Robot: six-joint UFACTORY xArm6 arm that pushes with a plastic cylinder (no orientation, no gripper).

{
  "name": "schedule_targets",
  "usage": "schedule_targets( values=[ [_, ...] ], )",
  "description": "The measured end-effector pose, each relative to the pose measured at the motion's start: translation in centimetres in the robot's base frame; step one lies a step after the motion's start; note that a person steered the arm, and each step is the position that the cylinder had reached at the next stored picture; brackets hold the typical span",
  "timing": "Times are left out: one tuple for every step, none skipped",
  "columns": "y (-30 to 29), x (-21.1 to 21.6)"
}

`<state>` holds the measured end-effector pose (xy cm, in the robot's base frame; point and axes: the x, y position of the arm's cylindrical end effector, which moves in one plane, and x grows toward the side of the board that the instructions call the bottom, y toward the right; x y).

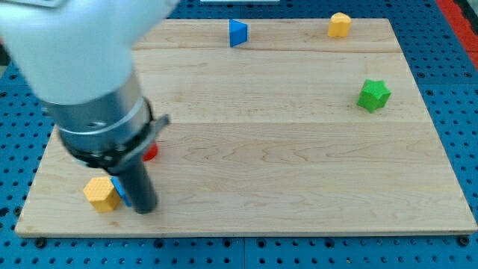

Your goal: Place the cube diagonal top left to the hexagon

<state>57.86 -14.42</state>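
Note:
My tip (144, 208) is down near the board's bottom left corner, with the arm's big grey body above it hiding much of the left side. The yellow hexagon (100, 194) lies just left of the tip. Only a sliver of the blue cube (119, 191) shows, squeezed between the hexagon and the rod, touching or nearly touching both. A bit of the red cylinder (150, 152) peeks out at the right of the arm, above the tip.
A blue triangular block (237, 33) and a yellow block (340, 25) sit near the board's top edge. A green star (373, 96) lies at the right. The wooden board (299, 164) rests on a blue pegboard. The arm hides the left-side blocks.

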Motion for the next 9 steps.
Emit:
schedule_targets(
  values=[
    [-2.7,-2.8],
    [1.1,-3.5],
    [3.8,-5.6],
    [-0.8,-5.7],
    [-5.1,-6.5],
    [-6.2,-8.4],
    [-1.7,-9.4],
    [1.1,-9.4],
    [1.1,-9.4]
  ],
)
